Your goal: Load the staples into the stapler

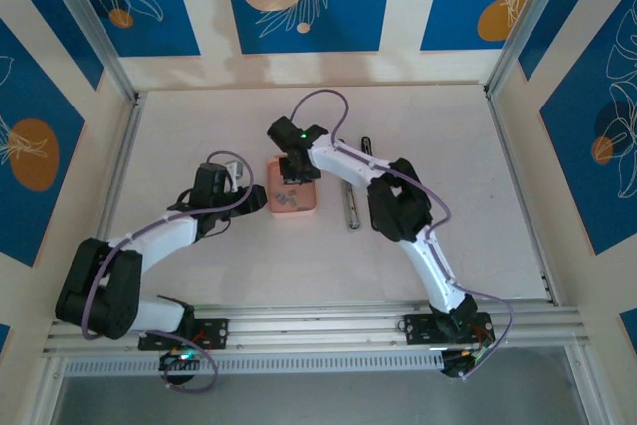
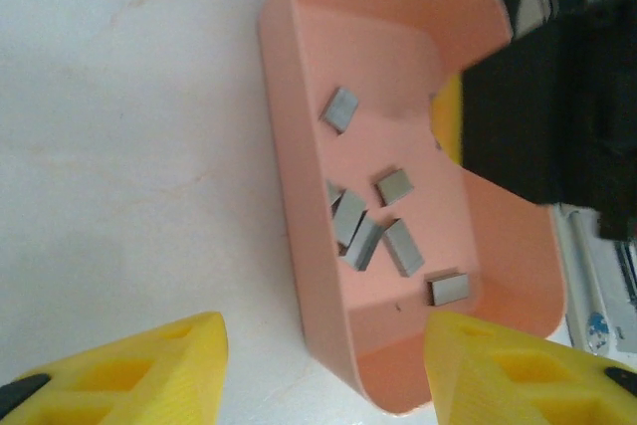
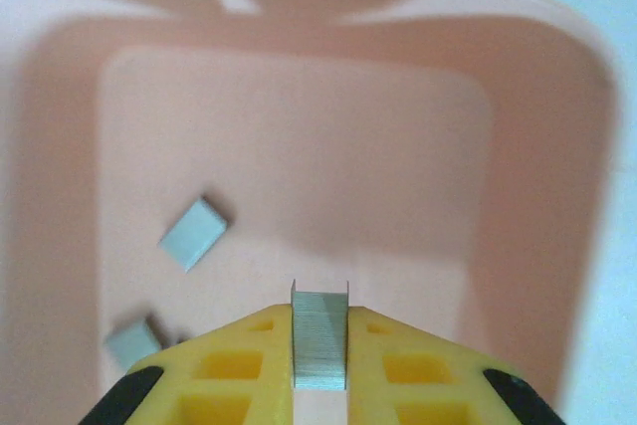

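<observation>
The staples (image 2: 368, 231) lie as several small grey strips on the floor of a salmon-pink tray (image 1: 308, 208). My right gripper (image 3: 319, 320) hangs inside the tray, shut on one staple strip (image 3: 319, 345) that stands upright between its yellow fingers (image 3: 229, 365). Two loose strips (image 3: 194, 233) lie to its left. My left gripper (image 2: 323, 385) is open, one finger over the table and the other at the tray's near end, with the tray's wall (image 2: 299, 196) between them. The stapler (image 1: 352, 204) lies opened out as a thin dark bar just right of the tray.
The right arm's black wrist (image 2: 557, 97) hangs over the tray's right side. Both arms (image 1: 408, 211) reach inward to the table's middle. Aluminium rails (image 1: 299, 325) edge the table at the front, and patterned walls enclose it.
</observation>
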Motion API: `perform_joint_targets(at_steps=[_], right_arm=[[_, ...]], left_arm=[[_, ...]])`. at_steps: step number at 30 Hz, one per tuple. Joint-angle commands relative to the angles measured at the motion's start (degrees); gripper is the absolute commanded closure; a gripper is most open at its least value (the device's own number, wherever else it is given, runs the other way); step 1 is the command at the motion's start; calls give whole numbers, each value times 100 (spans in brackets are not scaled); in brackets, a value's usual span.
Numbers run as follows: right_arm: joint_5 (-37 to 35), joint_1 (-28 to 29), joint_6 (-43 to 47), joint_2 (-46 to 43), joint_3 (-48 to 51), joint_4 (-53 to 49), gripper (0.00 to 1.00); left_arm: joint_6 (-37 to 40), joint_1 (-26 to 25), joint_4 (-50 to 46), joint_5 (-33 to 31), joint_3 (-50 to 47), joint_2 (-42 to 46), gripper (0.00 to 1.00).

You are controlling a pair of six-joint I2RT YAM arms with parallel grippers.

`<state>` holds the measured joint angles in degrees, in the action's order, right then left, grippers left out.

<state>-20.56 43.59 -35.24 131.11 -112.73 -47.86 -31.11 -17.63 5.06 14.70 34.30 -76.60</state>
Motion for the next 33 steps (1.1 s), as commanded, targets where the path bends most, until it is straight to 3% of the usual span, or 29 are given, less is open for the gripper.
perform_joint_targets(at_steps=[1,8,17,23,33], right_arm=[[-183,69,-34,-1211,826,557,83],[-160,318,-607,-3164,3503,937,82],[-42,724,-1931,-4653,5747,316,82],[280,739,-2255,-4904,6479,296,82],[621,682,-2073,-4203,6453,365,79]], left_arm=[[394,-45,-29,-49,129,265,45],[859,-631,351,-174,138,432,45],[1306,-1175,819,-262,170,254,45],[1413,-1287,838,-248,268,131,44],[1583,-1368,1103,65,210,70,44]])
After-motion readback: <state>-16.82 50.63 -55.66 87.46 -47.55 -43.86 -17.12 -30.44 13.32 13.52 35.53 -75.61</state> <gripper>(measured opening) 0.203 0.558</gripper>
